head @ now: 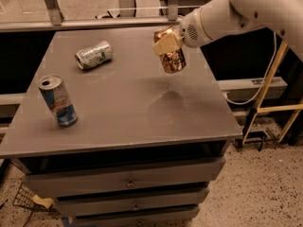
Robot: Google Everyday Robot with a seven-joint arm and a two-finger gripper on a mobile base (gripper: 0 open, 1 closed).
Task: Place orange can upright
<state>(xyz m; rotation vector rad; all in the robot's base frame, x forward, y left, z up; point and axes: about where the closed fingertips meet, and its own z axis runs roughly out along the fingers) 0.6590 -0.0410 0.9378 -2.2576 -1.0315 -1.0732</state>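
The orange can [173, 60] is hanging in the air above the right rear part of the table [118, 126], clear of the top, with its shadow lying on the grey surface below and a little nearer the front. Its long axis is running close to vertical but not quite: the upper end is leaning slightly left and the lower end is pointing down and a touch right. The gripper [166, 46] is clamping the orange can near its upper half, one pale finger crossing the front of it, the arm reaching in from the right. The step in hand looks like the carry just before set-down; the next move is calling for a straight descent onto the bare patch beneath, squaring the can first so the bottom rim is meeting the top flat — then opening only once it is bearing its own weight. Well apart to the left, the green can [93, 55] is lying on its side toward the back, and the blue can [57, 100] is standing upright near the left front edge.
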